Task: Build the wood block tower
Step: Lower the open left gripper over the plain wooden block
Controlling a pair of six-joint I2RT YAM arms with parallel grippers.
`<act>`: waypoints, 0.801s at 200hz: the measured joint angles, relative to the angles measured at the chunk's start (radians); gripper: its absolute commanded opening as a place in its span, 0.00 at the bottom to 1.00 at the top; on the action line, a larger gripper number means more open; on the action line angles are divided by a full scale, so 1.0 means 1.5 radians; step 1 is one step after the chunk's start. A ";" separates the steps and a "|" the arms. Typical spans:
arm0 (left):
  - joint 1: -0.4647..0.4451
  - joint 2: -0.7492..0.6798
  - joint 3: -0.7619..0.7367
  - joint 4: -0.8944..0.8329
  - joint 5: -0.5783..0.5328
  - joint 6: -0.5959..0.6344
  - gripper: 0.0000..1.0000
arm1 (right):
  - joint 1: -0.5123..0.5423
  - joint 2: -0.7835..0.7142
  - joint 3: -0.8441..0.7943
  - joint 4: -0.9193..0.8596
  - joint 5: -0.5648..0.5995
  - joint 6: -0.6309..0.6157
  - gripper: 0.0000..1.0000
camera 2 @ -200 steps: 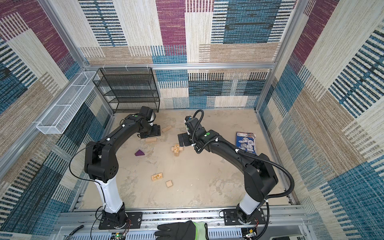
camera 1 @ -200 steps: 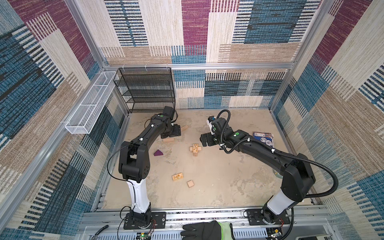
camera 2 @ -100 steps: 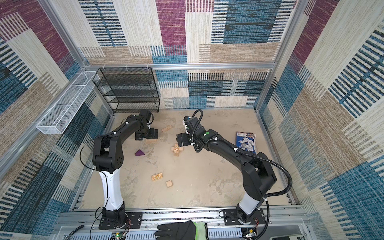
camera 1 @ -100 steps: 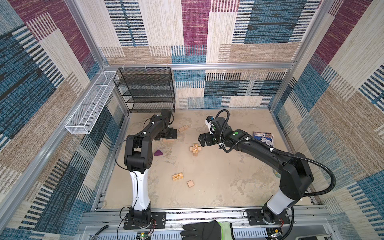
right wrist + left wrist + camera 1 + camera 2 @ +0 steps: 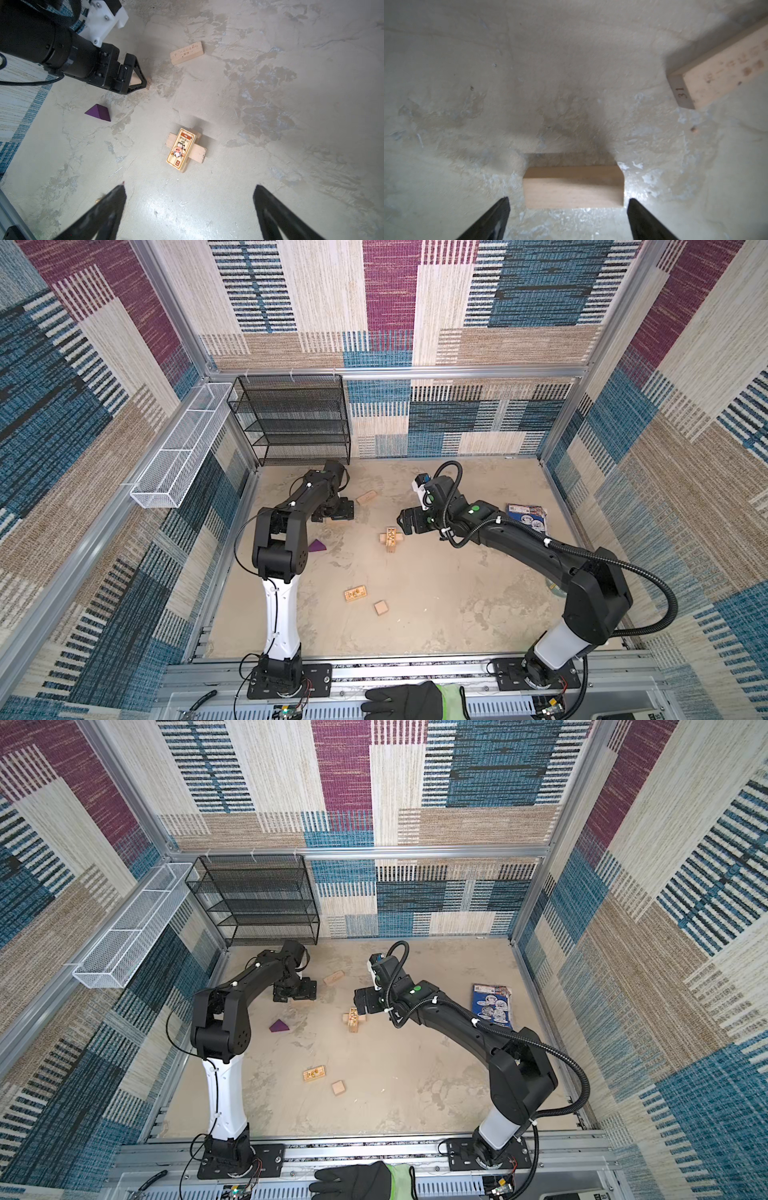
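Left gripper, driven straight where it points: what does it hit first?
Probably the plain wood block, lying just ahead of the left gripper, centred between its open jaws. Depth is unclear; the jaws could straddle it and touch the table first.

A robot lab's test cell: an aluminium frame (image 5: 457,372) boxes in a beige plaster-like floor (image 5: 436,605), the walls (image 5: 685,427) are clad in striped woven panels, the left arm (image 5: 282,614) and right arm (image 5: 594,597) are bolted to a metal rail (image 5: 415,670) at the front, and a black mesh shelf (image 5: 291,418) and white wire basket (image 5: 178,452) sit back-left
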 measured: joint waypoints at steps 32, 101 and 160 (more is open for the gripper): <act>0.000 0.013 0.016 -0.002 0.004 0.000 0.88 | 0.000 -0.001 -0.004 0.003 0.001 0.002 0.98; 0.000 0.026 0.026 -0.013 0.016 0.002 0.78 | 0.000 0.005 0.001 0.005 0.002 0.002 0.98; 0.000 0.026 0.026 -0.013 0.017 0.004 0.83 | 0.000 0.014 0.007 0.005 0.000 0.002 0.98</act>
